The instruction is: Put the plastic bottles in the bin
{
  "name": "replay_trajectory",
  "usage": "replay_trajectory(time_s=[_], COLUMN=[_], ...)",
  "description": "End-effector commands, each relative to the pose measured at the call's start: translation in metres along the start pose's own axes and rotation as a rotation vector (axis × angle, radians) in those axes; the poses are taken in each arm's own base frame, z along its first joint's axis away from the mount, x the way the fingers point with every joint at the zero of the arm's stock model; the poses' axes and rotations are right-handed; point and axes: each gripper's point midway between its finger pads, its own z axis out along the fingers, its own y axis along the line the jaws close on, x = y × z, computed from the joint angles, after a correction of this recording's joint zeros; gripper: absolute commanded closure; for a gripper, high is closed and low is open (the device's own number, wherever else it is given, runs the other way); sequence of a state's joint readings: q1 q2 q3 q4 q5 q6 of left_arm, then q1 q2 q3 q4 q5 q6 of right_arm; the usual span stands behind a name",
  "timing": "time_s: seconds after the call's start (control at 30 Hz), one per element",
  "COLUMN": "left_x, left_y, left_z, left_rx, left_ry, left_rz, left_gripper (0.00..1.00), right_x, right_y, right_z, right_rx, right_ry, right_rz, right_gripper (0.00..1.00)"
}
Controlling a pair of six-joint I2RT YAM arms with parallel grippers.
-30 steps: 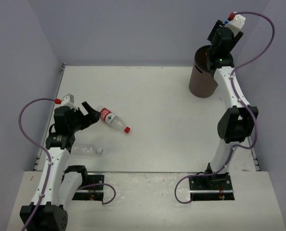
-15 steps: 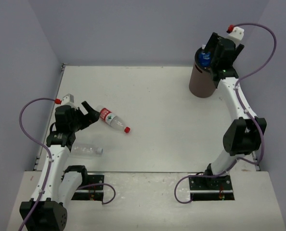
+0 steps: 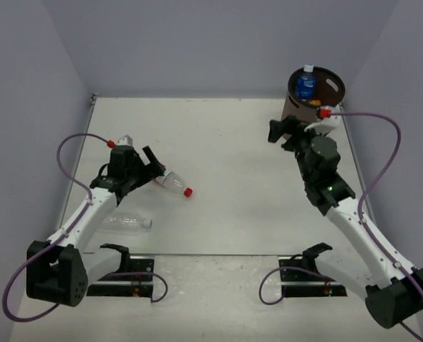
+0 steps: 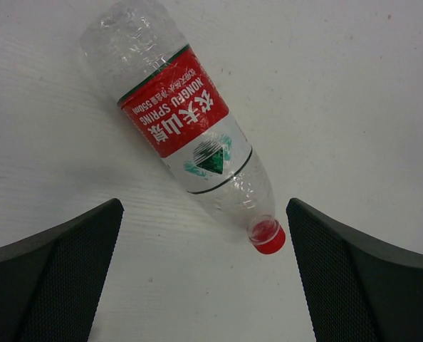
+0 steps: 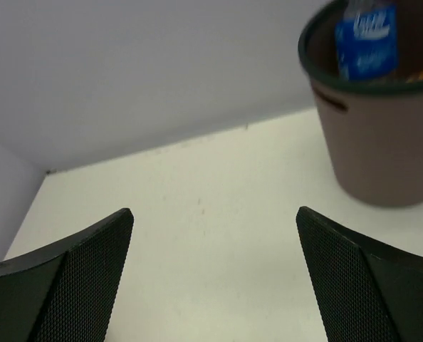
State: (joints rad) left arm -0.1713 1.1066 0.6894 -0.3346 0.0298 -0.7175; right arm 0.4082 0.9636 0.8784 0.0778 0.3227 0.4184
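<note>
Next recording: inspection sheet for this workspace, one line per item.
Surface: white table, matte.
Job's things: red-label bottle lying below the left gripper; plain clear bottle lying near the front-left edge; blue-label bottle upright inside the bin.
Clutter: nothing seen.
Grippers: left gripper open, fingers apart from the red-label bottle; right gripper open, empty, pointing left past the bin.
Cables: purple cables in loose loops, none over a bottle.
Surroundings: plain grey walls on three sides.

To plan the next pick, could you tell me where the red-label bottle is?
In the top view the red-label bottle lies left on the table, just ahead of the left gripper, with a plain clear bottle nearer the bases.
</note>
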Motion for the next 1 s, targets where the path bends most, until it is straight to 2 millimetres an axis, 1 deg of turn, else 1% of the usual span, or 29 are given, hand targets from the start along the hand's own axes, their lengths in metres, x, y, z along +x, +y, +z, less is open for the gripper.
replay_trajectory(time_s=[0.0, 0.03, 0.1, 0.13, 0.2, 0.27, 0.33, 0.43, 0.47, 0.6, 0.63, 0.67, 0.73, 0.8, 0.83, 0.87, 0.9, 0.97], left_x=[-0.03, -0.03, -0.027, -0.025, -0.016, -0.013, -0.012, -0.006, -0.007, 0.0, 0.0, 0.0, 0.001, 0.0, -0.001, -0.002, -0.002, -0.007], left_y=[-0.004, -0.003, -0.004, -0.003, 0.0, 0.004, 0.003, -0.004, -0.008, -0.006, -0.007, -0.009, -0.014, -0.02, -0.022, -0.025, -0.029, -0.044], left_z=[0.016, 0.019, 0.025, 0.029, 0.037, 0.046, 0.057, 0.074, 0.078, 0.098, 0.1, 0.103, 0.107, 0.106, 0.105, 0.103, 0.101, 0.092], left_rx=[-0.063, -0.07, -0.076, -0.08, -0.103, -0.123, -0.123, -0.115, -0.113, -0.146, -0.149, -0.144, -0.132, -0.121, -0.114, -0.107, -0.092, -0.035], left_ry=[-0.106, -0.104, -0.093, -0.085, -0.064, -0.064, -0.06, -0.018, -0.014, 0.033, 0.041, 0.048, 0.069, 0.062, 0.059, 0.055, 0.054, 0.036], left_rz=[-0.046, -0.05, -0.058, -0.059, -0.062, -0.066, -0.061, -0.036, -0.027, 0.006, 0.014, 0.021, 0.036, 0.048, 0.053, 0.061, 0.075, 0.11], left_gripper=[0.0, 0.0, 0.0, 0.0, 0.0, 0.0, 0.0, 0.02, 0.04, 0.11, 0.18, 0.19, 0.41, 0.5, 0.58, 0.62, 0.65, 0.7], right_x=[0.075, 0.082, 0.106, 0.115, 0.128, 0.131, 0.13, 0.132, 0.133, 0.142, 0.146, 0.145, 0.151, 0.156, 0.155, 0.157, 0.157, 0.16], right_y=[-0.003, -0.007, -0.023, -0.029, -0.043, -0.05, -0.055, -0.055, -0.054, -0.049, -0.048, -0.047, -0.044, -0.037, -0.032, -0.028, -0.015, 0.0], right_z=[-0.037, -0.044, -0.056, -0.061, -0.069, -0.073, -0.077, -0.081, -0.081, -0.084, -0.085, -0.085, -0.087, -0.088, -0.087, -0.089, -0.092, -0.095], right_rx=[-0.001, 0.019, 0.076, 0.096, 0.131, 0.152, 0.165, 0.155, 0.149, 0.108, 0.096, 0.094, 0.078, 0.035, 0.004, -0.023, -0.098, -0.183], right_ry=[0.137, 0.156, 0.218, 0.24, 0.26, 0.266, 0.267, 0.272, 0.279, 0.313, 0.333, 0.332, 0.372, 0.397, 0.394, 0.407, 0.422, 0.446], right_rz=[0.103, 0.106, 0.122, 0.125, 0.115, 0.095, 0.091, 0.092, 0.094, 0.088, 0.078, 0.073, 0.064, 0.059, 0.056, 0.061, 0.061, 0.063], right_gripper=[0.01, 0.01, 0.01, 0.01, 0.01, 0.01, 0.01, 0.01, 0.01, 0.01, 0.01, 0.01, 0.01, 0.01, 0.01, 0.01, 0.01, 0.01])
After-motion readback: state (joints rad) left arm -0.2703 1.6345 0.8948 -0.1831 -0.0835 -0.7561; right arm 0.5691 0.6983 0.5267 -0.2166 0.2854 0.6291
